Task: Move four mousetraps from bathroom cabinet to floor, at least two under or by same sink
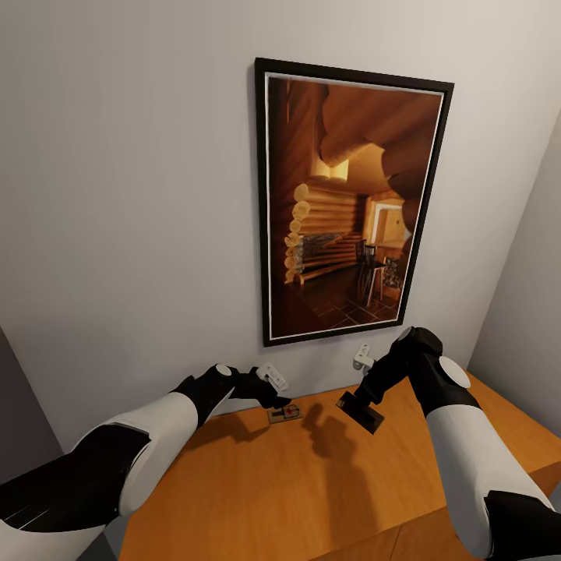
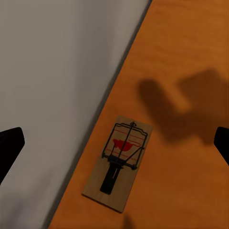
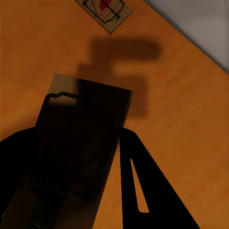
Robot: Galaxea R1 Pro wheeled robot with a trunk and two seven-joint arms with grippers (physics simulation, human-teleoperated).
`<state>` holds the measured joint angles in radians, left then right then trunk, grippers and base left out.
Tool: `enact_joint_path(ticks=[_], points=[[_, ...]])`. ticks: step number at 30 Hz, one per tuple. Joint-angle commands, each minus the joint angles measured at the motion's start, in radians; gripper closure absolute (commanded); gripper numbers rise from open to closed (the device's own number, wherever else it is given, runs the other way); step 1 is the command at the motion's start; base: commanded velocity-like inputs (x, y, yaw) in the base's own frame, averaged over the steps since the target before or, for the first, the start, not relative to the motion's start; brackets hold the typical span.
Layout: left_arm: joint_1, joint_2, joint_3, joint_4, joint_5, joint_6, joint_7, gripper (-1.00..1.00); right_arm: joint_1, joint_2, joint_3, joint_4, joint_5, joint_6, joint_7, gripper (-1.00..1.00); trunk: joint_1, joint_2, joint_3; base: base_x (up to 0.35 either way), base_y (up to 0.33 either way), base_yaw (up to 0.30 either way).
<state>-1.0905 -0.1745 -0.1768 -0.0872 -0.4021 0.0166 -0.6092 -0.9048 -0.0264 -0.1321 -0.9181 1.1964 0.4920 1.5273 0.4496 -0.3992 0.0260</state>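
My right pincer (image 1: 360,411) pinches one mousetrap (image 3: 83,143) above the cabinet (image 1: 327,483); my left pincer (image 1: 274,399), spread wide, hovers over another mousetrap (image 2: 119,162) lying by the far wall (image 1: 125,195).

A home room: a framed log-cabin picture (image 1: 351,206) hangs on a plain wall above a wooden cabinet (image 1: 312,483).

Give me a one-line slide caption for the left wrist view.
Open left gripper hovering over a mousetrap lying flat on the cabinet top beside the wall.
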Motion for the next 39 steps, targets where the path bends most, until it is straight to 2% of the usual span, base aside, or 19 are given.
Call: enact_joint_path(ticks=[1, 39], points=[[0.000, 0.000, -0.006, -0.001, 0.003, 0.002, -0.002, -1.00, 0.000, 0.000, -0.001, -0.001, 0.005, 0.011, 0.007, 1.00, 0.000, -0.001, -0.001, 0.000, 0.000, 0.000], [0.002, 0.000, -0.009, 0.002, 0.002, 0.002, 0.002, -1.00, 0.000, 0.000, -0.001, -0.001, 0.005, 0.010, 0.005, 1.00, 0.000, -0.001, -0.001, 0.000, 0.000, 0.000]])
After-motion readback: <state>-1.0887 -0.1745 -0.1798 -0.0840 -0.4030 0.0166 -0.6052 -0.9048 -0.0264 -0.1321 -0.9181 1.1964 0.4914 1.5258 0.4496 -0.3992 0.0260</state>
